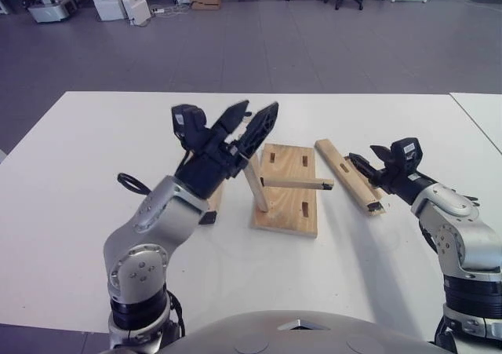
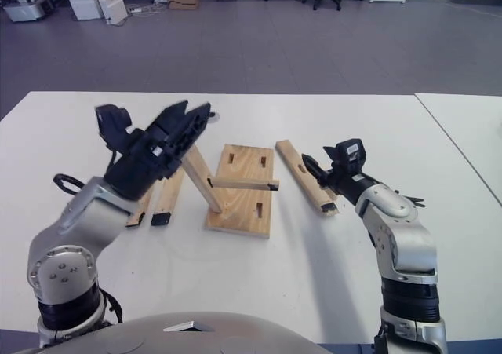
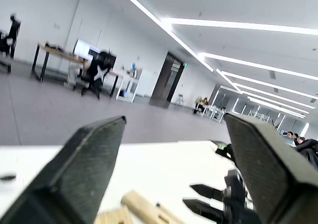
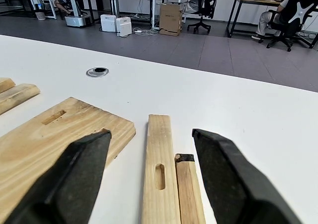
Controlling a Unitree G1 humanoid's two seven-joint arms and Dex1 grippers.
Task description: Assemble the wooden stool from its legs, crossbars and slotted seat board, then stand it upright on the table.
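The slotted seat board (image 1: 288, 198) lies flat mid-table. One leg (image 1: 256, 185) stands tilted in a slot on its left side, and a crossbar (image 1: 298, 184) juts from that leg to the right over the board. My left gripper (image 1: 261, 106) is open, raised just above the leg's top end and holding nothing. Two more wooden pieces (image 1: 347, 173) lie side by side right of the board. My right gripper (image 1: 361, 156) is open low over them; in the right wrist view the slotted piece (image 4: 158, 170) runs between its fingers (image 4: 79, 174). Other wooden pieces (image 2: 168, 195) lie under my left arm.
A black cable loop (image 1: 132, 184) lies left of my left arm. A round grommet (image 4: 98, 72) sits in the white table (image 1: 94, 142) behind the board. A second table (image 1: 480, 111) adjoins at the far right. Office chairs and boxes stand on the floor beyond.
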